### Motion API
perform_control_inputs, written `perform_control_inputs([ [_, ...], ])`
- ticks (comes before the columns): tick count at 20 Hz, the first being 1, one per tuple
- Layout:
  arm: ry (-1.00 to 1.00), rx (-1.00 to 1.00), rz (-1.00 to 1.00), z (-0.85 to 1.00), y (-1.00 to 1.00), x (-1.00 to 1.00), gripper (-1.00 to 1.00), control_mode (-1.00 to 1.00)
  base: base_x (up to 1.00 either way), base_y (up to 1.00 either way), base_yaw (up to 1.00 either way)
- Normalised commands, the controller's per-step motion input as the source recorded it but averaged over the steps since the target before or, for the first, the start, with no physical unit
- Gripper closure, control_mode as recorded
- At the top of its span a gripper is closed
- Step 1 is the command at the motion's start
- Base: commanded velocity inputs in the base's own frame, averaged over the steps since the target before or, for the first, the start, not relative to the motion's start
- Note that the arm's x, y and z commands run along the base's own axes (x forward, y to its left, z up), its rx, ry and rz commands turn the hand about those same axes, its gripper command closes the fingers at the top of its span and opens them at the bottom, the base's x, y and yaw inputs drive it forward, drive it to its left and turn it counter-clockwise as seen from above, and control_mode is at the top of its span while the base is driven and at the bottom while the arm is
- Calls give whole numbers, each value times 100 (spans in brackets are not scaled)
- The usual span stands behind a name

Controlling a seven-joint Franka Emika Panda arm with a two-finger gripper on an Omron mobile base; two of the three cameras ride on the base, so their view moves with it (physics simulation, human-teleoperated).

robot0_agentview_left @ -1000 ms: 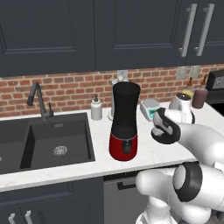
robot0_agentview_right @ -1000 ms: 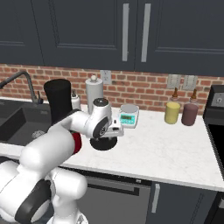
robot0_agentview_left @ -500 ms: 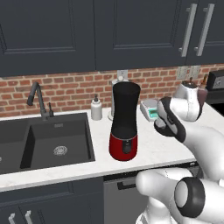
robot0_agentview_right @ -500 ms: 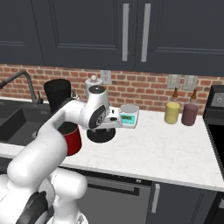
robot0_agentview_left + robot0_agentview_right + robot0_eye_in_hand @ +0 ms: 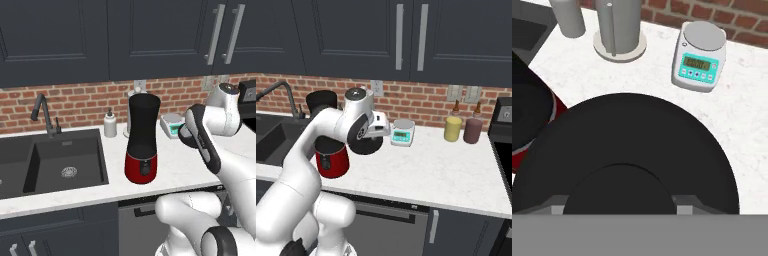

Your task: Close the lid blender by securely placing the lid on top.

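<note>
Pincer (image 5: pixel 367 145) grips lid (image 5: pixel 629 155) between blender (image 5: pixel 142 140) and kitchen scale (image 5: pixel 699 62).

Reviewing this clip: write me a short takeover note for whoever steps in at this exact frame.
End effector: shut on the lid, carrying it above the counter, to the right of the blender.
Blender: upright on the counter beside the sink, jar top uncovered.
Kitchen scale sits behind, near the brick wall.
Done: lid picked up and lifted.
Left: bring the lid over the jar mouth, lower it flat, seat it firmly, then let go.
</note>
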Motion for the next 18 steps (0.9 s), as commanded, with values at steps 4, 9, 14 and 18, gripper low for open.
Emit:
perform_control_inputs([
  [4,-25,0,0,54,14,-25,100,-100,0,0,0],
  [9,-17,0,0,67,17,-20,100,-100,0,0,0],
  [14,-7,0,0,80,26,-17,100,-100,0,0,0],
  [18,0,0,0,81,23,-16,100,-100,0,0,0],
])
